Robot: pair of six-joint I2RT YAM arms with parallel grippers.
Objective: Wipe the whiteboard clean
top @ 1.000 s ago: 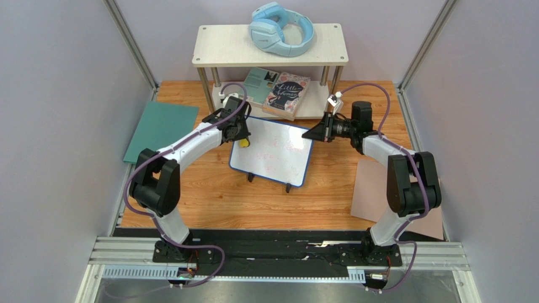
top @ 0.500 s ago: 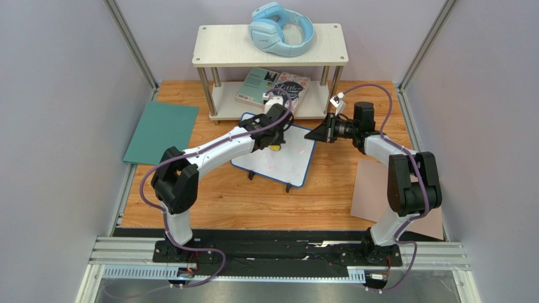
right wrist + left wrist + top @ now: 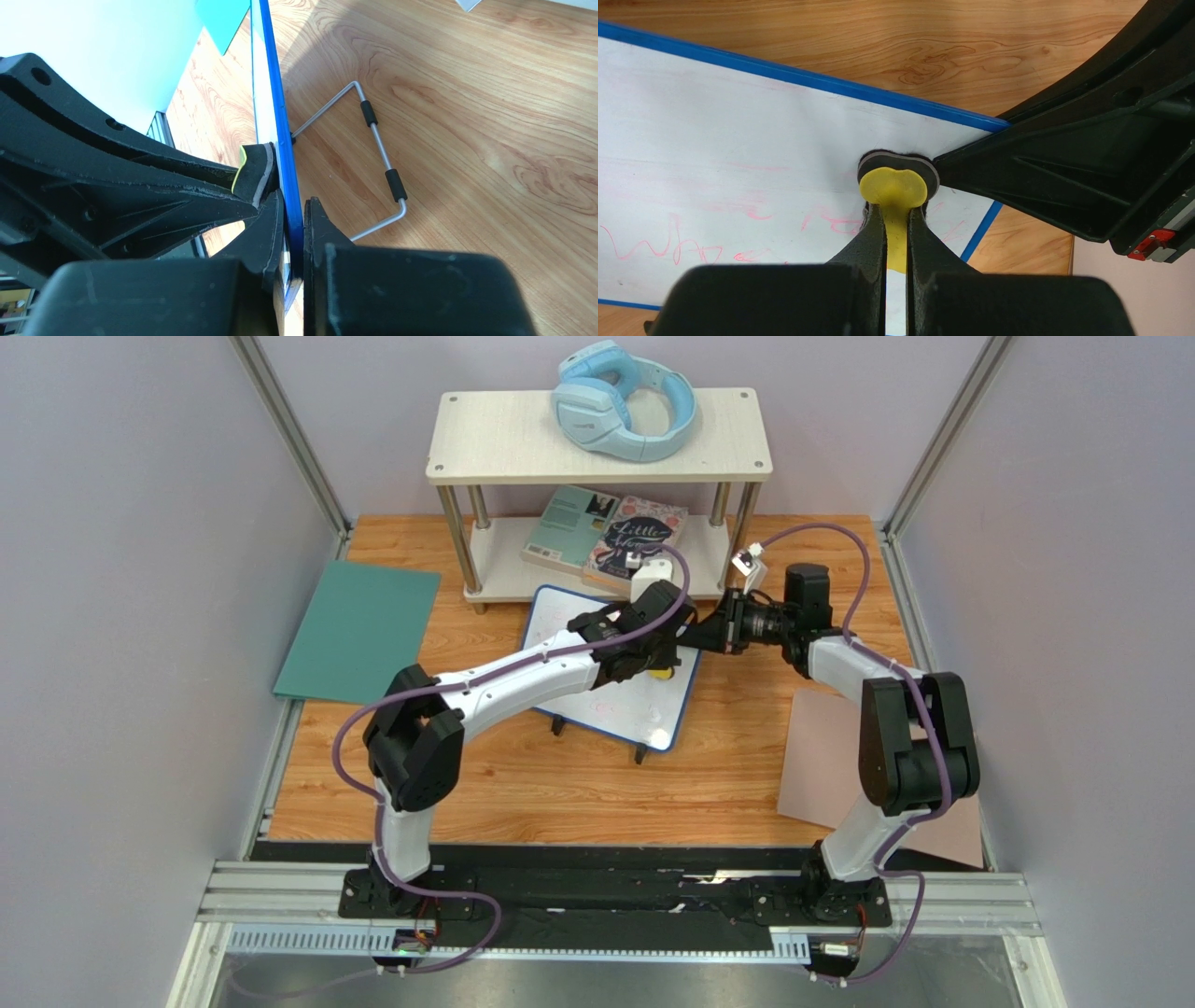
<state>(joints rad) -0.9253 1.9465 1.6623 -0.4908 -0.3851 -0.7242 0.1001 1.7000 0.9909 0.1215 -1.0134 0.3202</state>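
Lying flat at the far left of the wooden table is a teal sheet, well apart from the work. The left arm reaches diagonally rightward across the whiteboard, which stands mid-table just in front of the shelf. The board's long axis runs left to right, with the right end slightly nearer the arm bases. Its white writing face is tipped back, facing up and toward the near edge, and a wire stand props it from behind. Faint pink writing shows on the lower part of the face. The left gripper has its jaws narrow, pinching the tab of a yellow eraser. The eraser's dark pad is pressed flat on the board near the right rim. The right gripper meets the board from the right, its jaws clamped on the blue right edge, one finger on each side. A tan-pink sheet lies at the far right.
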